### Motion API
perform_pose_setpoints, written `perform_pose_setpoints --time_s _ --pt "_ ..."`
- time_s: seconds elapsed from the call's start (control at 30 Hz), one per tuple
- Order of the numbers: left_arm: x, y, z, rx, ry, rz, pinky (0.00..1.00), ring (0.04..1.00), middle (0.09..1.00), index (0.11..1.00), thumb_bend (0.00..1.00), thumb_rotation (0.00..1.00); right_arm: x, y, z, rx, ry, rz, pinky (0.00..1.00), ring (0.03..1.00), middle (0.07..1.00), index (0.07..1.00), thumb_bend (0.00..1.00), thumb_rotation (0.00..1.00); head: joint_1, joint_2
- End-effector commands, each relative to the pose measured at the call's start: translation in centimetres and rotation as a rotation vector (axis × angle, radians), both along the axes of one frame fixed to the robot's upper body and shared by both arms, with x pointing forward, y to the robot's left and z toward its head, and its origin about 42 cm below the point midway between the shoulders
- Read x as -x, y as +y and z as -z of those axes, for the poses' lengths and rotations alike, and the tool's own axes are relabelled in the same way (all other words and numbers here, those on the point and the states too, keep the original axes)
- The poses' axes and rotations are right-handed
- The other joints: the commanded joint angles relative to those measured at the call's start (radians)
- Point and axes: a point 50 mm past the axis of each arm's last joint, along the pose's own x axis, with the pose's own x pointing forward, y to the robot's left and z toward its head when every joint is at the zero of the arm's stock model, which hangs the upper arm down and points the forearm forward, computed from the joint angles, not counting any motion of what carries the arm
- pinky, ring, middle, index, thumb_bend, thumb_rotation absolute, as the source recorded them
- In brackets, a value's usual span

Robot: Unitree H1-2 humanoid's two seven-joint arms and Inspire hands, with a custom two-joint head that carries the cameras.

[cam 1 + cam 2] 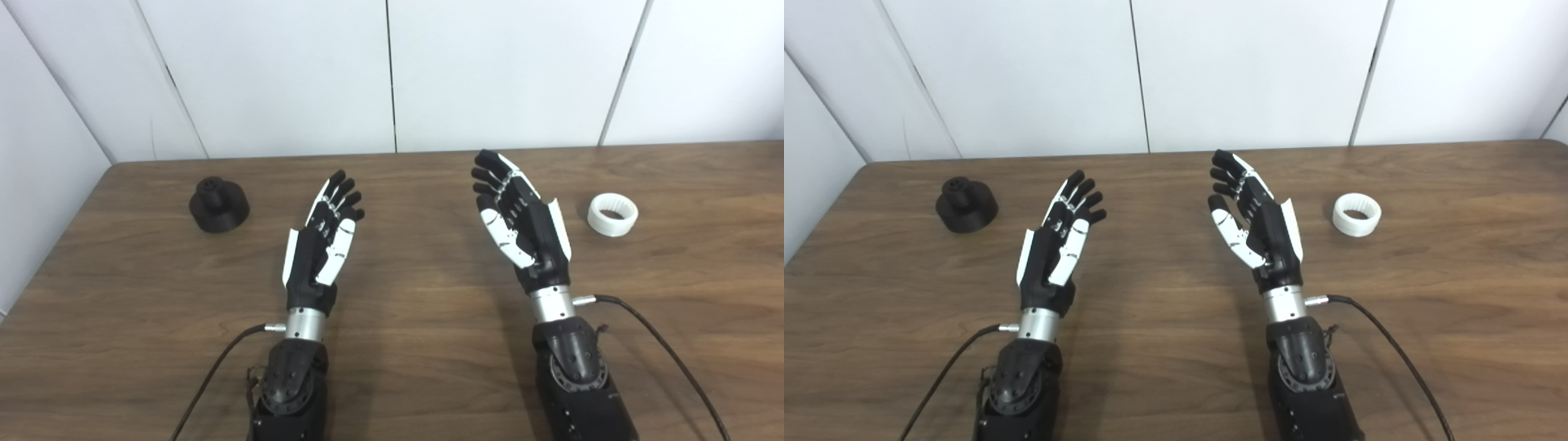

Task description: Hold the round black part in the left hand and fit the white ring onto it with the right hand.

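Both of your arms reach in over the wooden counter [416, 343], and neither one holds anything. Your left robot hand [321, 245] sits left of centre with its palm turned inward and its fingers [343, 193] stretched forward and spread apart, empty. Your right robot hand [520, 223] mirrors it right of centre, palm facing the left one, fingers [490, 174] slightly curled but apart, also empty. You can see the round black part [218, 204] resting on the counter toward the far left corner, standing upright on its wide base with a narrower knob on top; it lies well apart from your left robot hand, further out and to its left. The white ring [612, 214] lies flat on the counter on the right side, its opening facing up, near your right robot hand but not touching it, just off to that hand's right. A dark cable [661, 349] runs from each wrist back toward the bottom edge. Behind the counter you have plain white wall panels [275, 73] with dark seams between them.
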Motion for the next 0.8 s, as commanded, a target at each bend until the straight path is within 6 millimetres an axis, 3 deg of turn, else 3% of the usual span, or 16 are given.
perform_pose_setpoints --time_s 0.0,0.77 --pt "-0.28 0.26 -1.29 -0.006 -0.057 -0.003 0.81 0.875 0.914 0.923 0.38 0.54 1.62 -1.02 3.46 0.009 0.099 0.024 0.79 0.821 0.842 0.828 0.36 0.49 0.001 0.001" --pt "-0.43 0.64 -1.31 -0.006 -0.066 -0.001 0.8 0.873 0.912 0.925 0.38 0.54 1.54 -1.03 3.42 0.016 0.097 0.021 0.79 0.826 0.845 0.834 0.36 0.5 -0.004 -0.003"
